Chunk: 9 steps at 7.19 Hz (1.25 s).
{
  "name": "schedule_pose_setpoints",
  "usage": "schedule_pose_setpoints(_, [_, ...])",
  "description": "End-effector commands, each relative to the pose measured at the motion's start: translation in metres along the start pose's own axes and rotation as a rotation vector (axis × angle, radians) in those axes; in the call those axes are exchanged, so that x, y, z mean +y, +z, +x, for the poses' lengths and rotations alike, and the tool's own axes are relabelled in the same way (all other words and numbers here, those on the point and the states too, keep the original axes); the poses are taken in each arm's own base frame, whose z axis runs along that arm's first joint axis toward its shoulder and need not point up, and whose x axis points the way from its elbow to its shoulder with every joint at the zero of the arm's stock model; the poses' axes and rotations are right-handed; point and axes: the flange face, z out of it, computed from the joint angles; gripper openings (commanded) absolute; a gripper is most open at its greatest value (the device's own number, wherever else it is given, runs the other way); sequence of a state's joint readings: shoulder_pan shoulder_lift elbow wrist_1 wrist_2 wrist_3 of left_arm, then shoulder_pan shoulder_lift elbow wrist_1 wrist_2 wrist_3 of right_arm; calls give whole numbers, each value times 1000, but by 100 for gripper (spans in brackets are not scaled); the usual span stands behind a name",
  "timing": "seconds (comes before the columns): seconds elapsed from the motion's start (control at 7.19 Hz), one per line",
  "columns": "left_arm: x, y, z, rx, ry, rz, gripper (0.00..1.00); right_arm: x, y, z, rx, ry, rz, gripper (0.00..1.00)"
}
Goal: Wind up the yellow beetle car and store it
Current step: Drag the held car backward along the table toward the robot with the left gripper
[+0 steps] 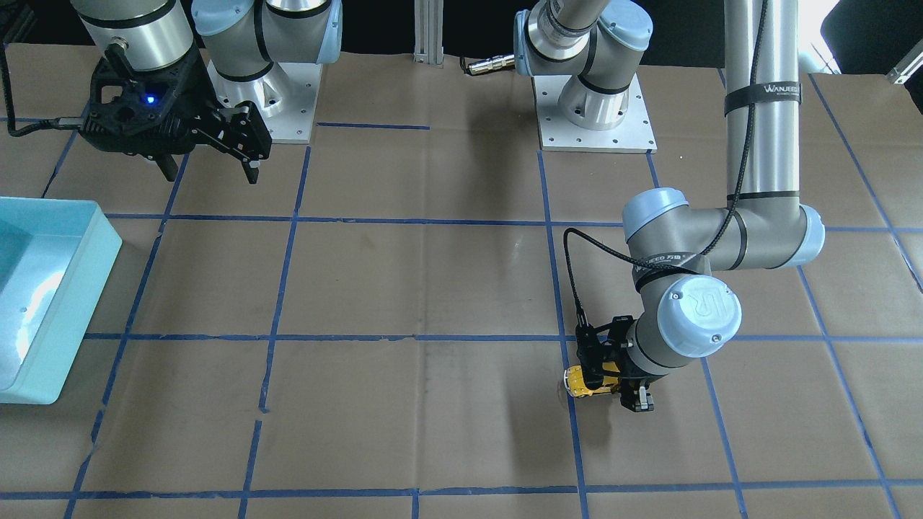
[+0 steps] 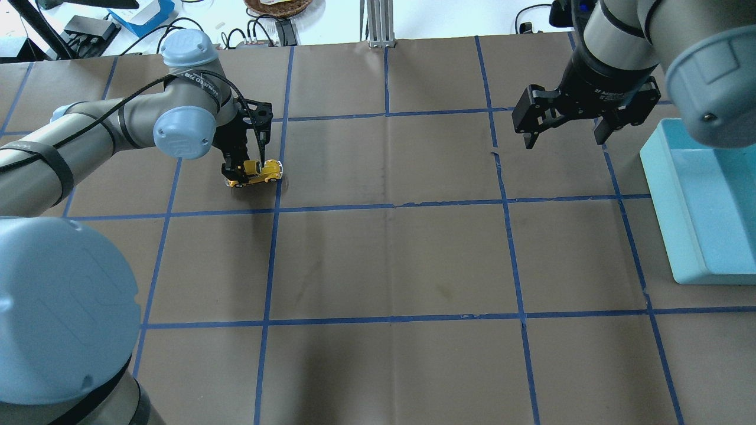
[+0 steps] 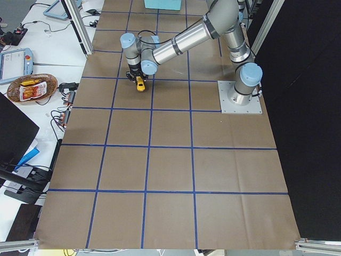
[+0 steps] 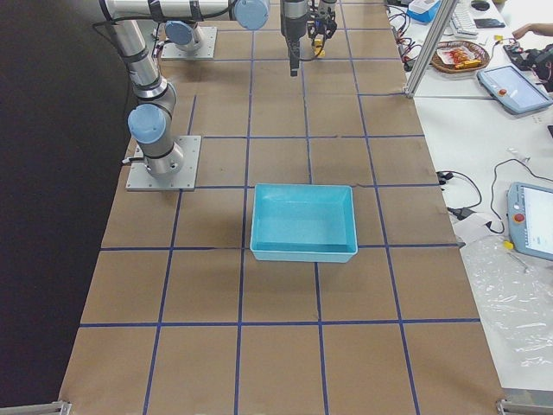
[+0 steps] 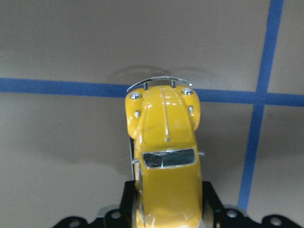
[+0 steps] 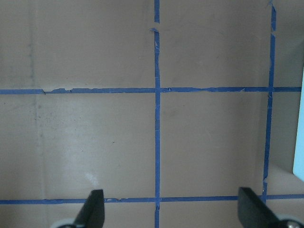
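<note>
One camera looks over my shoulders toward 12 o'clock; one faces me across the desk (image 2: 384,265). Two watch from 9 and 3. Wrist cameras sit close. The first two share the yellow beetle car (image 2: 255,173).

There is one car (image 2: 255,173), one bin (image 4: 302,253) and one table (image 2: 384,260). There are two arms: the left arm (image 2: 88,136) and the right arm (image 2: 614,35). There are two claws: the left claw (image 2: 245,168) and the right claw (image 2: 564,141). There are two base plates: the left plate (image 1: 634,137) and the right plate (image 1: 296,122).
</note>
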<state>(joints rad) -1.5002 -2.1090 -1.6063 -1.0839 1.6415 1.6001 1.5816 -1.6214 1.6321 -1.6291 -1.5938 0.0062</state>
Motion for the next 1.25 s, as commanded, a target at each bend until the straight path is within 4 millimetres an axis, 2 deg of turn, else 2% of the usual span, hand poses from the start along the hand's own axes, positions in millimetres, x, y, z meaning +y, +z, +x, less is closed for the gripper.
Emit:
schedule_pose_setpoints(0.0, [-3, -1, 14, 9, 70, 10, 0, 0, 0, 0, 0, 0, 0, 99])
schedule_pose_setpoints(0.14, [-2, 10, 26, 36, 71, 12, 0, 0, -1, 0, 0, 0, 3, 99])
schedule_pose_setpoints(0.42, [1, 12, 45, 52, 77, 14, 0, 0, 0, 0, 0, 0, 0, 99])
schedule_pose_setpoints(0.7, [2, 23, 43, 51, 74, 16, 0, 0, 0, 0, 0, 0, 2, 99])
schedule_pose_setpoints(1.11, [4, 25, 40, 36, 70, 15, 0, 0, -2, -1, 0, -1, 5, 99])
